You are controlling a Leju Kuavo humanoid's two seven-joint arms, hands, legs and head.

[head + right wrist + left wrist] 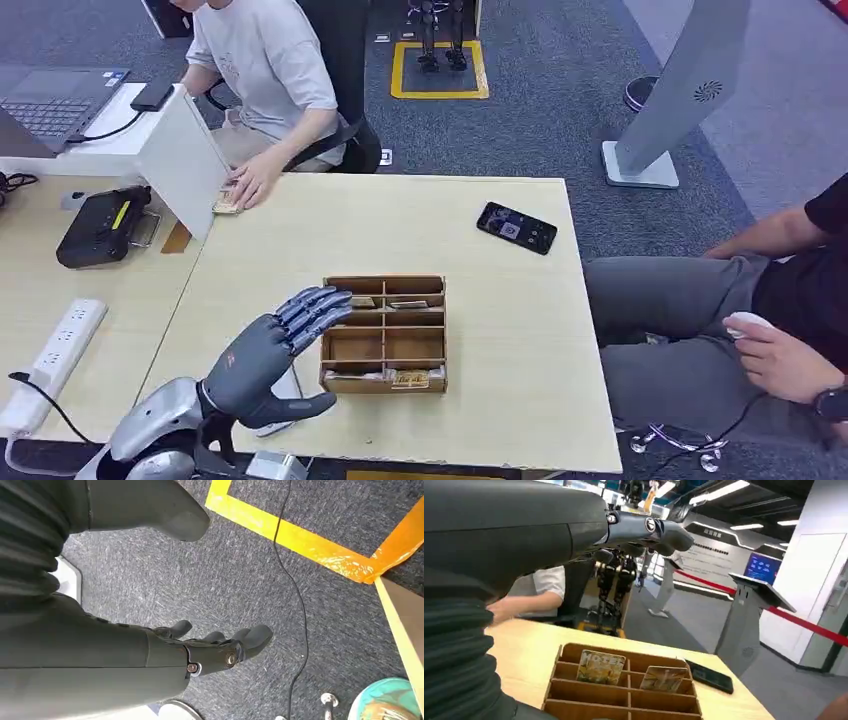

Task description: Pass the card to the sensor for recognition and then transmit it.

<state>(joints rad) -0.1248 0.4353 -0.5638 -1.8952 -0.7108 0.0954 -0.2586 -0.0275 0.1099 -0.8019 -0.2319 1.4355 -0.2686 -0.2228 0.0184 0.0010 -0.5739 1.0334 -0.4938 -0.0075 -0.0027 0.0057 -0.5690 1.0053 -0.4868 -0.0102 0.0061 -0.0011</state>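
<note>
The left hand (285, 345), open and empty with fingers spread, is held at the wooden tray's (385, 334) left edge, the cards (410, 379) standing edge-up in the tray's compartments just beside it, while the right hand (220, 647), open and holding nothing, hangs over the carpet.

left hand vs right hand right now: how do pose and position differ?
The left hand is raised over the table, beside the wooden card box; the right hand hangs low over the grey carpet. The left hand's fingers stretch toward the box, reaching over its left side toward the far-left corner; the right hand's fingers are nowhere near any task item. Both are empty, with fingers apart.
</note>
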